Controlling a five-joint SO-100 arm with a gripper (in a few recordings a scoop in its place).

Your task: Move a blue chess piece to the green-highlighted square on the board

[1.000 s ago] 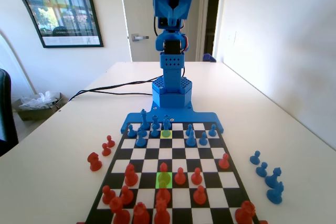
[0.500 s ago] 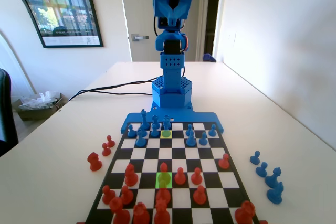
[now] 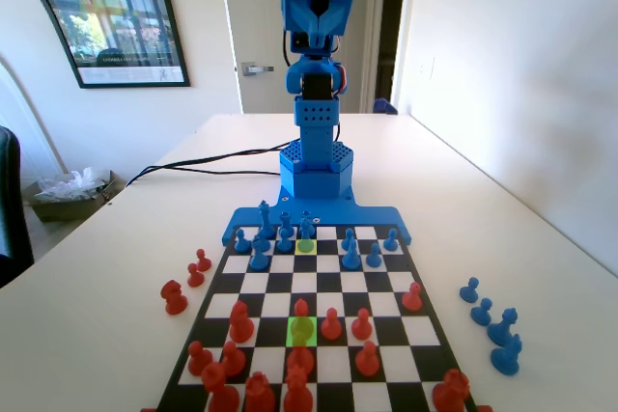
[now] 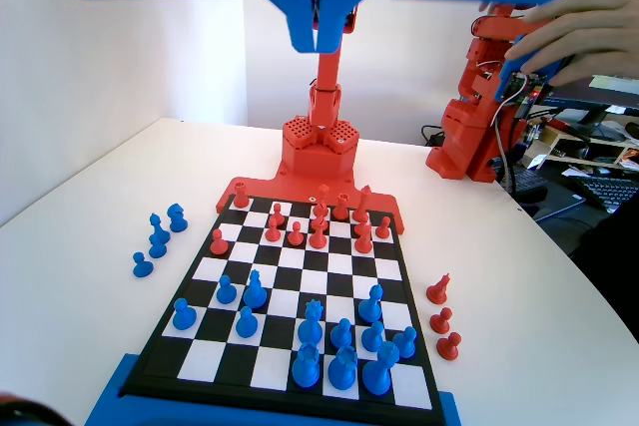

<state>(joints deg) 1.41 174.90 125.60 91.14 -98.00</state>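
1. Hanging high above the board (image 3: pixel 406 282), raised well clear of every piece: gripper (image 4: pixel 319 39) with jaws pressed together, clenched on nothing, seen at the top edge of the wrist view.
2. Standing upright at the far end of the fixed view, behind the board's blue rim: blue arm (image 3: pixel 314 65).
3. Glowing bright green near the bottom of the fixed view, in the middle of the board's near half: green-highlighted square (image 3: pixel 301 331), with a red pawn (image 3: pixel 301 311) standing on it.
4. Showing paler yellow-green in the second row from the arm: yellow-green square (image 3: pixel 306 246), with a blue piece standing on it.
5. Waiting in the far rows of the fixed view, on that pale square: blue chess piece (image 3: pixel 285 241), upright among other blue pieces and well apart from the green cell.
6. Crowding the near rows of the fixed view: red pieces (image 3: pixel 290 383), several more lying off the board on the bench (image 3: pixel 97 267) at left.
7. Sitting off the board at right in the fixed view: captured blue pieces (image 3: pixel 492 320).
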